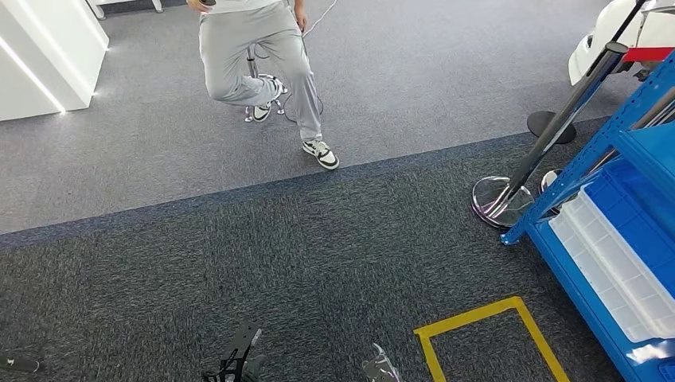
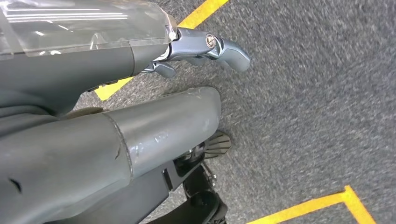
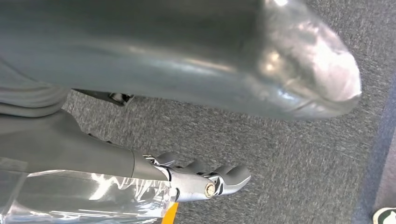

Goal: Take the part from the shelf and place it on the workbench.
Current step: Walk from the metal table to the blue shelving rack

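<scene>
The blue shelf (image 1: 598, 151) stands at the right edge of the head view, with a white compartment tray (image 1: 613, 274) and a blue bin (image 1: 641, 211) on its lower level. I cannot pick out the part among them. My left hand (image 2: 159, 121) hangs over dark carpet, its thumb and fingers (image 2: 210, 46) apart and holding nothing. My right hand (image 3: 201, 70) hangs the same way, its fingers (image 3: 210, 179) slightly curled and apart from the thumb, with nothing in them. The tips of both arms show at the bottom of the head view, the left (image 1: 239, 360) and the right (image 1: 380, 366).
A person in grey trousers (image 1: 255, 56) sits ahead on a stool with a chrome base (image 1: 267, 107). A slanted barrier post on a chrome foot (image 1: 500, 200) stands just left of the shelf. A yellow tape square (image 1: 484, 320) marks the carpet. A white cabinet (image 1: 44, 52) is far left.
</scene>
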Controlling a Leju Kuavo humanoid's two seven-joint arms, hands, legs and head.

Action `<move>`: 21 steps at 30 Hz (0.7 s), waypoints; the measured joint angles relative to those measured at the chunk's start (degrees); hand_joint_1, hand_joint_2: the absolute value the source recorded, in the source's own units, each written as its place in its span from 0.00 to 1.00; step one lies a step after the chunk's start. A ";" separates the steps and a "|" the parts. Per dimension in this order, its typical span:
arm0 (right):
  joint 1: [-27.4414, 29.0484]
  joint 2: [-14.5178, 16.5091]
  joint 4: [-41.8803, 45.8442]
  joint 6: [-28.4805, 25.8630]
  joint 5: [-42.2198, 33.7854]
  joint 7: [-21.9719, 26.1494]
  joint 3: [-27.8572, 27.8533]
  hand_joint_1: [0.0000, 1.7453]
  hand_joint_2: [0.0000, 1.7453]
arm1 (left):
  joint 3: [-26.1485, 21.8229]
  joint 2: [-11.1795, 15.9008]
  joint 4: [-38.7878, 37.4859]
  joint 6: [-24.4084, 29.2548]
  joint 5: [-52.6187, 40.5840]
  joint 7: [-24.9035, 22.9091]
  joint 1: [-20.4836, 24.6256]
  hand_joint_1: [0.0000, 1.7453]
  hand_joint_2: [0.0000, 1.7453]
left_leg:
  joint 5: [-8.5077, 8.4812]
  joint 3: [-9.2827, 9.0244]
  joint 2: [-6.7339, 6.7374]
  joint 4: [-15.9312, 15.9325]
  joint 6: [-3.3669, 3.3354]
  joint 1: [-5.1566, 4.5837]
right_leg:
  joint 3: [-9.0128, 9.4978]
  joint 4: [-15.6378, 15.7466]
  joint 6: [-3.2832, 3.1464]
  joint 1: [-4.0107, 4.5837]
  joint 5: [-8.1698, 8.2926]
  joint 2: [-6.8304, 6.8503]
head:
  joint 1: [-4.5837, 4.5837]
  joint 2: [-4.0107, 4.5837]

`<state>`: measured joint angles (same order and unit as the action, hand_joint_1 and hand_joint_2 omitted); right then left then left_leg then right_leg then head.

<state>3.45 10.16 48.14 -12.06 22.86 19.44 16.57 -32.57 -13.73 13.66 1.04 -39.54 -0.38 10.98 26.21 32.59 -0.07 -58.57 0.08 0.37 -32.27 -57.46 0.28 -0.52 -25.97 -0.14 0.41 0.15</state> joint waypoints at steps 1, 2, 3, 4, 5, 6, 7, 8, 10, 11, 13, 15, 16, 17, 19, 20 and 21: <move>-0.03 0.05 0.01 0.03 0.02 0.01 0.00 0.00 0.00 | 0.00 0.00 0.00 -0.01 0.00 0.01 0.01 0.00 0.00 | 1.21 0.77 0.00 -1.80 0.24 0.08 | 0.08 0.21 -0.39 -0.10 0.11 0.09 | -0.10 0.00; -0.05 0.11 0.01 0.07 0.04 0.01 0.00 0.00 0.00 | 0.00 0.00 0.00 -0.04 0.00 0.02 0.00 0.00 0.00 | 3.00 2.14 0.00 -4.87 0.44 0.18 | 0.14 0.31 -0.67 -0.12 0.15 0.20 | -0.22 0.00; -0.05 0.13 0.00 0.09 0.06 0.01 0.00 0.00 0.00 | 0.00 0.00 -0.01 -0.05 0.00 0.03 -0.04 0.00 0.00 | 5.06 4.02 0.00 -8.93 0.62 0.21 | 0.11 0.30 -0.85 -0.04 0.11 0.27 | -0.33 0.00; -0.04 0.15 -0.01 0.12 0.07 0.00 0.00 0.00 0.00 | 0.00 0.00 -0.01 -0.07 0.00 0.03 -0.12 0.00 0.00 | 6.69 5.89 0.01 -12.91 0.75 0.25 | 0.08 0.27 -0.91 0.04 0.08 0.34 | -0.40 0.00; -0.02 0.15 -0.03 0.15 0.07 -0.01 0.00 0.00 0.00 | 0.00 0.01 -0.01 -0.08 0.00 0.03 -0.22 0.00 0.00 | 7.43 7.20 0.03 -15.62 0.83 0.27 | 0.09 0.23 -0.95 0.12 0.05 0.39 | -0.41 0.00; -0.01 0.16 -0.04 0.18 0.07 -0.02 0.00 0.00 0.00 | 0.00 0.01 -0.01 -0.08 0.00 0.03 -0.32 0.00 0.00 | 7.00 7.51 0.04 -16.18 0.83 0.28 | 0.11 0.18 -0.95 0.17 0.02 0.41 | -0.41 0.00; -0.02 0.17 -0.04 0.19 0.07 -0.02 0.00 0.00 0.00 | 0.00 0.02 0.00 -0.08 0.00 0.03 -0.37 0.00 0.00 | 5.42 6.58 0.06 -14.17 0.77 0.28 | 0.18 0.11 -0.90 0.19 -0.04 0.42 | -0.42 0.00; -0.03 0.19 -0.04 0.19 0.07 -0.02 0.00 0.00 0.00 | 0.00 0.02 0.00 -0.08 0.00 0.03 -0.37 0.00 0.00 | 3.19 4.66 0.14 -10.21 0.66 0.29 | 0.28 0.02 -0.81 0.20 -0.14 0.42 | -0.41 0.00; -0.06 0.22 -0.04 0.20 0.08 -0.02 -0.01 0.00 0.00 | -0.01 0.02 0.00 -0.08 0.00 0.03 -0.24 0.00 0.00 | 0.30 0.94 0.39 -2.53 0.24 0.13 | 0.33 -0.27 -0.40 0.37 -0.41 0.44 | -0.40 0.00; -0.07 0.23 -0.04 0.20 0.08 -0.02 -0.01 0.00 0.00 | -0.02 0.02 0.00 -0.08 0.00 0.03 -0.19 0.00 0.00 | -0.20 0.01 0.46 -0.50 -0.04 0.03 | 0.28 -0.39 -0.15 0.46 -0.49 0.47 | -0.37 0.00; -0.09 0.24 -0.04 0.22 0.09 -0.01 -0.02 0.00 0.00 | -0.02 0.02 0.00 -0.08 0.00 0.03 -0.21 0.00 0.00 | -0.24 -0.10 0.31 0.17 -0.66 -0.19 | 0.17 -0.44 0.40 0.48 -0.47 0.56 | -0.34 0.00; -0.11 0.23 -0.02 0.24 0.11 -0.02 -0.02 0.00 0.00 | -0.03 0.02 0.00 -0.07 0.00 0.04 -0.25 0.00 0.00 | -0.55 -0.19 0.19 0.56 -1.41 -0.10 | -0.03 -0.98 1.00 0.30 -0.99 0.54 | -0.30 0.00; -0.13 0.22 -0.01 0.24 0.12 -0.04 -0.02 0.00 0.00 | -0.04 0.02 0.00 -0.06 0.00 0.04 -0.19 0.00 0.00 | -0.73 -0.24 0.17 0.80 -1.78 -0.03 | -0.68 -2.49 1.31 0.24 -2.08 0.48 | -0.21 0.00; -0.13 0.21 0.00 0.25 0.13 -0.07 -0.02 0.00 0.00 | -0.06 0.02 0.00 -0.05 0.00 0.05 -0.14 0.00 0.00 | -0.87 -0.27 0.16 0.97 -2.07 0.02 | -1.96 -5.28 1.55 0.17 -3.78 0.40 | -0.11 0.00; -0.10 0.18 -0.01 0.31 0.14 -0.16 -0.02 0.00 0.00 | -0.10 0.02 0.00 -0.05 -0.01 0.05 -0.10 0.00 0.00 | -0.91 -0.14 0.12 0.98 -2.29 -0.12 | -5.76 -13.05 1.86 0.15 -7.49 0.35 | 0.03 0.00; -0.09 0.16 -0.02 0.36 0.15 -0.21 -0.02 0.00 0.00 | -0.12 0.02 0.00 -0.05 -0.02 0.05 -0.14 0.00 0.00 | -0.91 -0.10 0.07 0.96 -2.32 -0.20 | -7.30 -16.01 1.92 0.14 -8.31 0.35 | 0.03 0.00; -0.08 0.15 -0.02 0.43 0.18 -0.25 -0.02 0.00 0.00 | -0.14 0.02 0.00 -0.07 -0.03 0.05 -0.18 0.00 0.00 | -0.90 -0.10 -0.01 0.93 -2.32 -0.25 | -7.88 -16.86 1.89 0.15 -7.91 0.35 | 0.03 0.00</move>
<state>3.37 10.32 48.13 -11.63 23.04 19.19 16.55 -32.70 -13.70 13.66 0.97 -39.57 -0.33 10.81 25.30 32.49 -0.08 -57.63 -2.24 0.11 -40.14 -74.32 2.17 -0.37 -33.89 0.21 0.45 0.15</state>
